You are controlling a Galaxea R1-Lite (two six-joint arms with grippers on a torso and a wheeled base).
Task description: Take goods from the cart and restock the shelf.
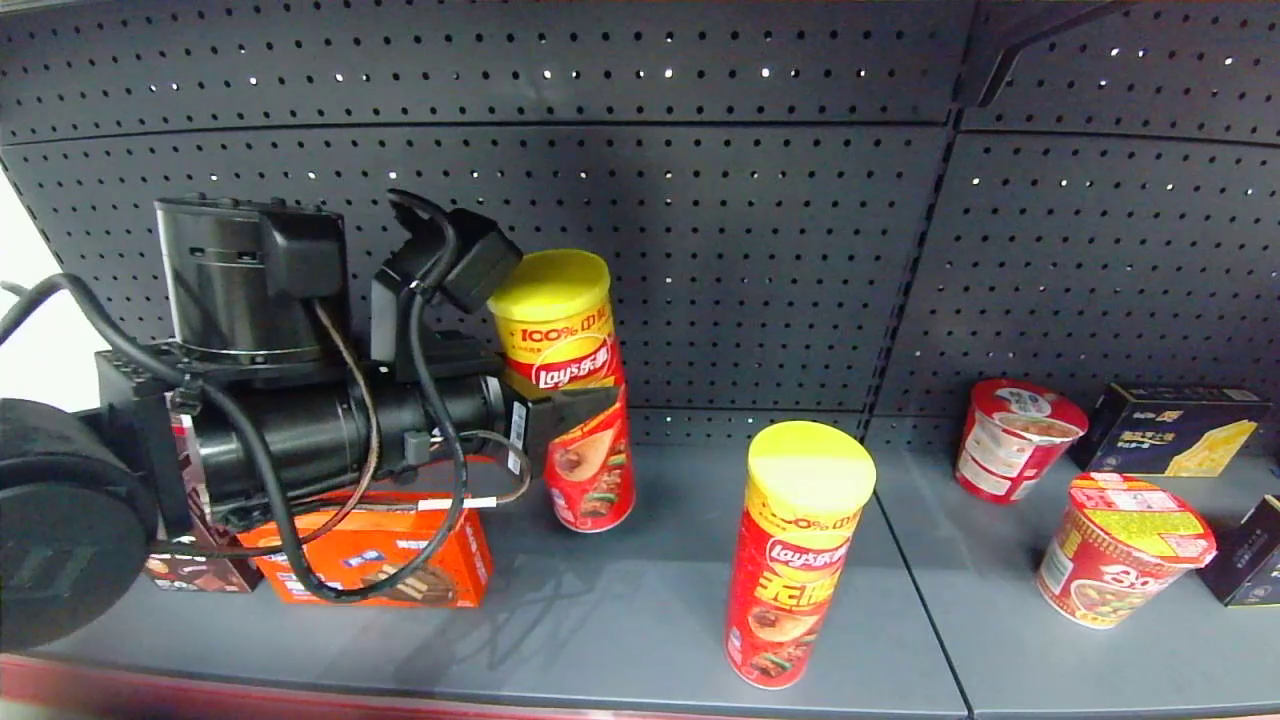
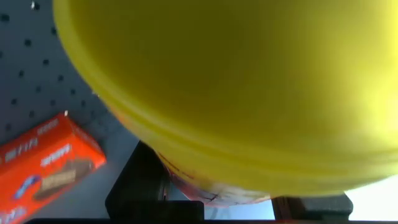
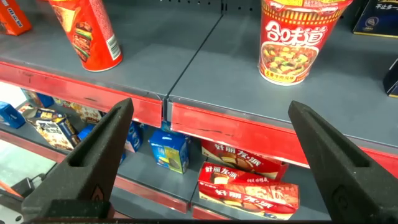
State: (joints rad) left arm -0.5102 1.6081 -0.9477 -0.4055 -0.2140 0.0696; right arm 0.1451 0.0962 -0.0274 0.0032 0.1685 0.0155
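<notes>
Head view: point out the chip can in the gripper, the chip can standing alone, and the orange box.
held chip can [image 1: 560,345], head view, on its upper label below the yellow lid.
standing chip can [image 1: 795,575], head view, middle of its red body.
orange box [image 1: 400,552], head view, on its top face.

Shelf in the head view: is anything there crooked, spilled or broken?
Nothing is spilled or damaged. The one oddity is the chip can beside the orange box: the left gripper clamps it and it seems slightly tilted, whereas the other can stands free on the shelf.
</notes>
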